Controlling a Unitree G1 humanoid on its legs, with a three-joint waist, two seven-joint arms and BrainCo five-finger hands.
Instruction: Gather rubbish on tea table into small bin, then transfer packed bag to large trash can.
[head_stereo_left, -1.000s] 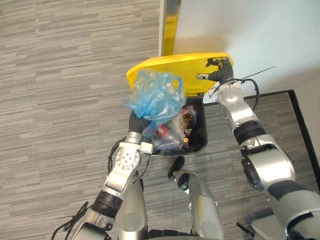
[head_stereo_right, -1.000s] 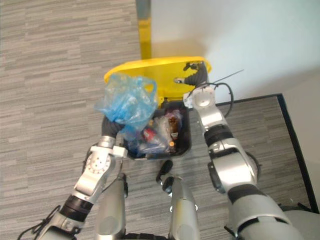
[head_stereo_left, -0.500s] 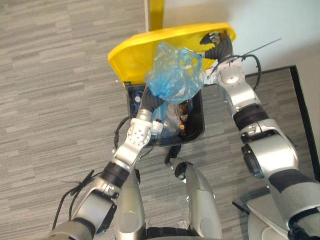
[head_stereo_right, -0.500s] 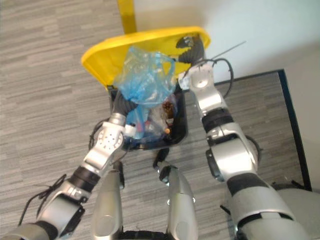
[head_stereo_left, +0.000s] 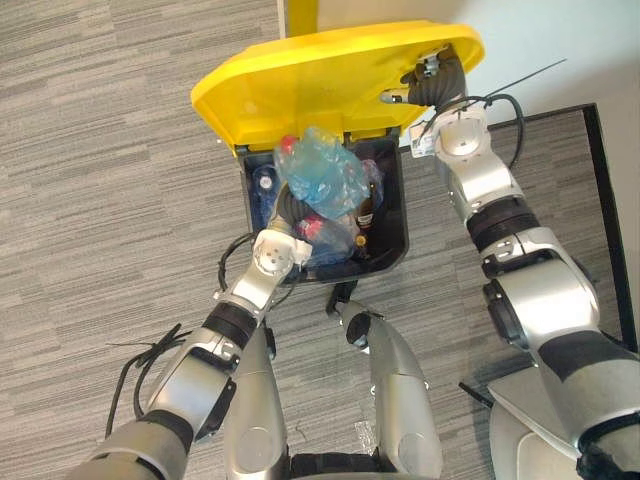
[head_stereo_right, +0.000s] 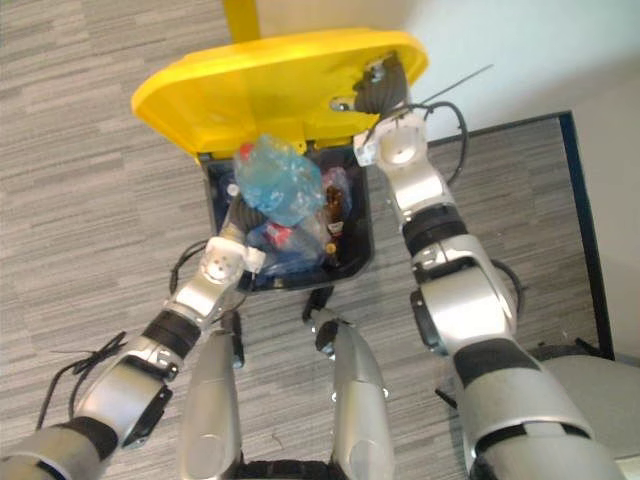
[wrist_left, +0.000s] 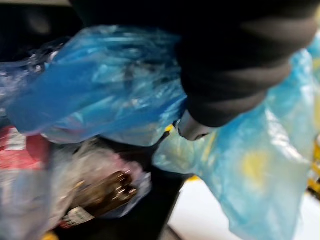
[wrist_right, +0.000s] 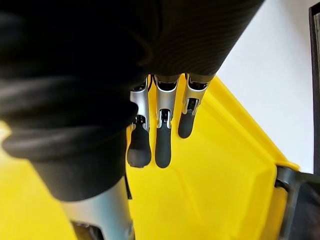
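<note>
L arm: comes in from 7 o'clock, forearm angled up over the can's near rim, wrist bent down into the opening.
L hand (wrist_left: 235, 70): in the can's opening, fingers against the bag. Can't tell what hold it has on the plastic.
Blue bag (head_stereo_left: 322, 180): the packed rubbish bag. Sits bunched in the can's mouth toward 11 o'clock, on top of what's already in there, top just above rim level. Prob. kept on the hand so it goes down controlled, not dropped.
Can contents: brown bottle (head_stereo_left: 365, 215) at 3 o'clock of the bag, red item (head_stereo_left: 306, 228) at 6 o'clock, clear wrappers around.
Large trash can (head_stereo_left: 395, 235): black body on the grey floor (head_stereo_left: 100, 200), backed against the wall at 12 o'clock.
Yellow lid (head_stereo_left: 300, 90): tipped up and back at 12 o'clock, hinge side far. Held that way so the mouth is clear for the bag.
R hand (head_stereo_left: 432, 78): at 1 o'clock, arm stretched fwd nearly straight.
R fingers (wrist_right: 162, 150): straight, side by side, dark tips flat against the lid's underside. Propping it, not gripping.
Stage (my read): drop-off nearly done, release + lid shut left.
</note>
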